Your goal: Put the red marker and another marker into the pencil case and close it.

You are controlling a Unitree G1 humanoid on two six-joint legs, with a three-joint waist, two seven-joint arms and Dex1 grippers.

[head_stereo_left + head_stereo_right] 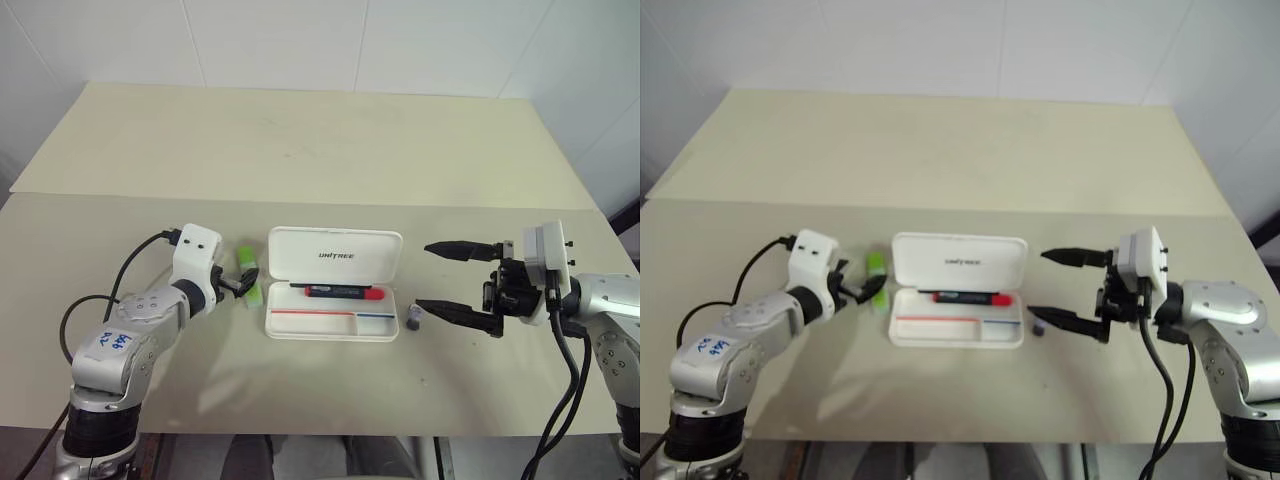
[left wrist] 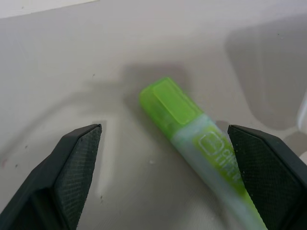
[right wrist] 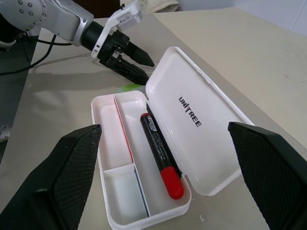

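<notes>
Open pencil case (image 1: 333, 300) at the middle of the table (image 1: 300, 150), lid raised toward the far side and showing the word "UNITREE". The red marker (image 1: 345, 291) lies inside the case along its far long compartment, red cap to the right; the near compartments, edged by a red-and-blue stripe, hold nothing.

The green highlighter (image 1: 248, 272) lies flat on the table just left of the case, outside it. The left gripper (image 1: 238, 284) is at the highlighter, fingers apart. In the left wrist view the highlighter (image 2: 192, 129) lies on the table between the two spread fingers (image 2: 72, 167), nearer to one fingertip than the other and touching neither; its green cap end points away from the gripper.

The right gripper (image 1: 450, 282) is held right of the case, pointing left, fingers wide apart and empty. A small dark grey cylinder (image 1: 416, 319) stands on the table just right of the case, near the lower finger.

The right wrist view looks into the case (image 3: 144, 158) from the right, showing the marker (image 3: 160, 155) beside the lid hinge, the inner dividers, and the left gripper (image 3: 141, 67) beyond the case. The head views give the overall layout.
</notes>
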